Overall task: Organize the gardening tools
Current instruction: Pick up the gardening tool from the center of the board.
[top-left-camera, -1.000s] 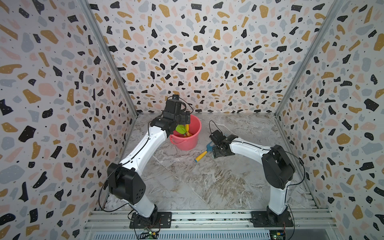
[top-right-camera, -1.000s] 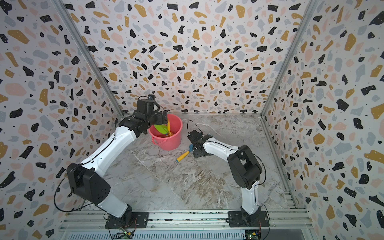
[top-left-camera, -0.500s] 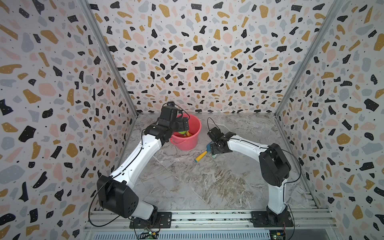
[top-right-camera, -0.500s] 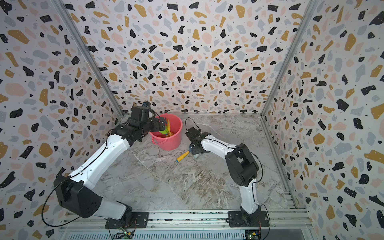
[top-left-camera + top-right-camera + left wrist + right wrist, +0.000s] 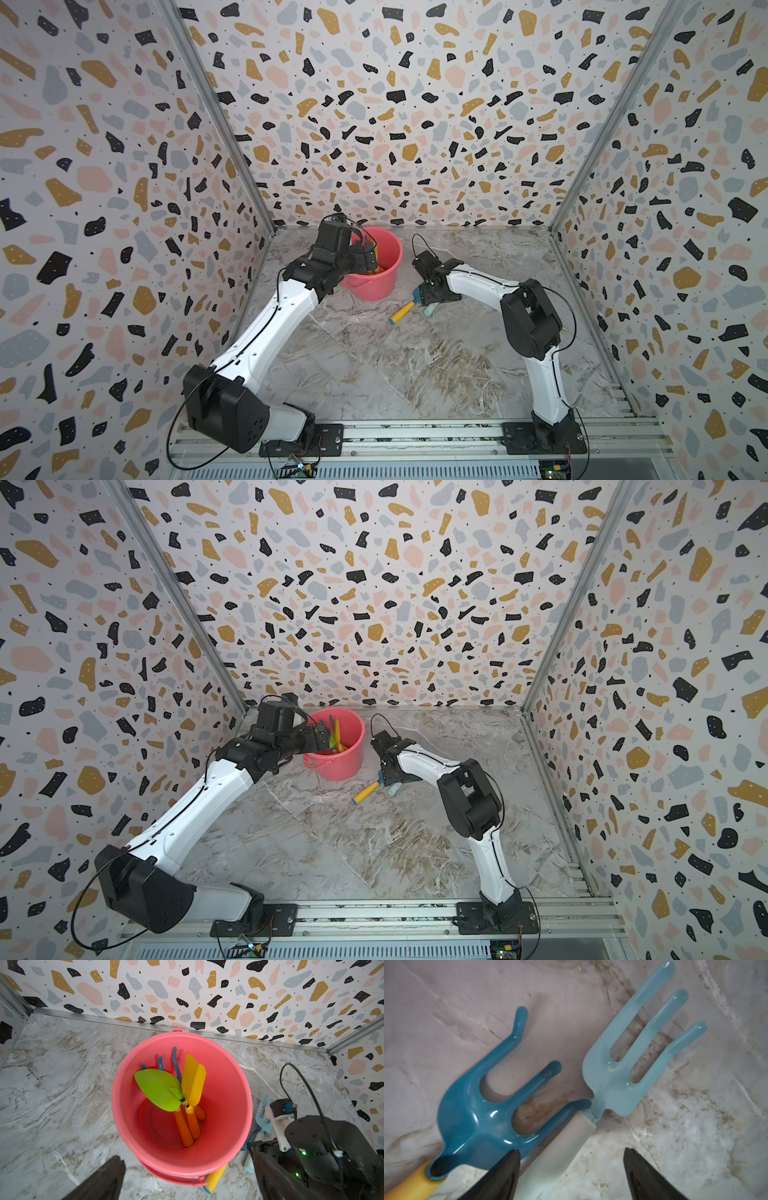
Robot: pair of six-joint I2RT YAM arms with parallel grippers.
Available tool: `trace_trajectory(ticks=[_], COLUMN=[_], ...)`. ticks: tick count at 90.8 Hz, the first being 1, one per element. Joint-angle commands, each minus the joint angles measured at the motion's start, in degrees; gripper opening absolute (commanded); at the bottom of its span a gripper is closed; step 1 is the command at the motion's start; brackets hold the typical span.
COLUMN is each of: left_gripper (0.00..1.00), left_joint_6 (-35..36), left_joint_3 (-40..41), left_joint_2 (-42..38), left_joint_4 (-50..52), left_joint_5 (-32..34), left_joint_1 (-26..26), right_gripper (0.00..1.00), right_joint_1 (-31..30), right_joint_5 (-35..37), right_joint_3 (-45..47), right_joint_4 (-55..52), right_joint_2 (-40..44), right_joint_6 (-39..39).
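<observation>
A pink bucket (image 5: 384, 286) (image 5: 345, 766) (image 5: 228, 1088) stands near the back wall. It holds a green spade (image 5: 160, 1089), a yellow shovel (image 5: 193, 1080) and a dark-blue rake (image 5: 175, 1061), handles down. My left gripper (image 5: 187, 1167) (image 5: 368, 259) hangs open and empty over the bucket's near rim. On the floor right of the bucket lie a dark-blue, yellow-handled rake (image 5: 473, 1109) (image 5: 402, 312) and a light-blue rake (image 5: 623, 1076) (image 5: 431, 308), side by side. My right gripper (image 5: 571, 1159) (image 5: 424, 296) is low over them, open, its fingers either side of the light-blue rake's pale handle.
The bucket's handle (image 5: 176, 1178) hangs down on its near side, with the yellow rake handle (image 5: 216, 1178) just beside it. The back wall (image 5: 395, 166) is close behind the bucket. Patterned side walls enclose the marble floor (image 5: 395, 374).
My left gripper has drawn back a little from over the bucket's middle toward its near rim. My right gripper has shifted slightly onto the rakes and its jaws have narrowed a little.
</observation>
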State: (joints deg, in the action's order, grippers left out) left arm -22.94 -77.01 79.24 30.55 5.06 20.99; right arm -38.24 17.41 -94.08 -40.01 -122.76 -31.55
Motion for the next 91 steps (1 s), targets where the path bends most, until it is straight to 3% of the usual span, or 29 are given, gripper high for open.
trace_trajectory(ticks=[1, 30, 91], left_gripper=[0.99, 0.99, 0.99], left_joint_6=[1.0, 1.1, -0.4], left_joint_3=[-3.3, -4.6, -1.6], left_joint_2=[-0.5, 0.2, 1.5], left_joint_4=[2.2, 4.1, 1.1], left_joint_5=[-1.5, -3.3, -4.8], left_joint_1=[-0.3, -0.3, -0.3], right_gripper=[0.81, 0.67, 0.6], right_joint_1=[0.4, 0.9, 2.3], right_joint_5=[0.5, 1.4, -0.7], right_joint_3=[0.0, 5.5, 13.7], right_joint_4=[-2.4, -2.3, -1.6], right_joint_2=[0.8, 4.1, 9.1], right_joint_6=[-0.6, -0.1, 2.5])
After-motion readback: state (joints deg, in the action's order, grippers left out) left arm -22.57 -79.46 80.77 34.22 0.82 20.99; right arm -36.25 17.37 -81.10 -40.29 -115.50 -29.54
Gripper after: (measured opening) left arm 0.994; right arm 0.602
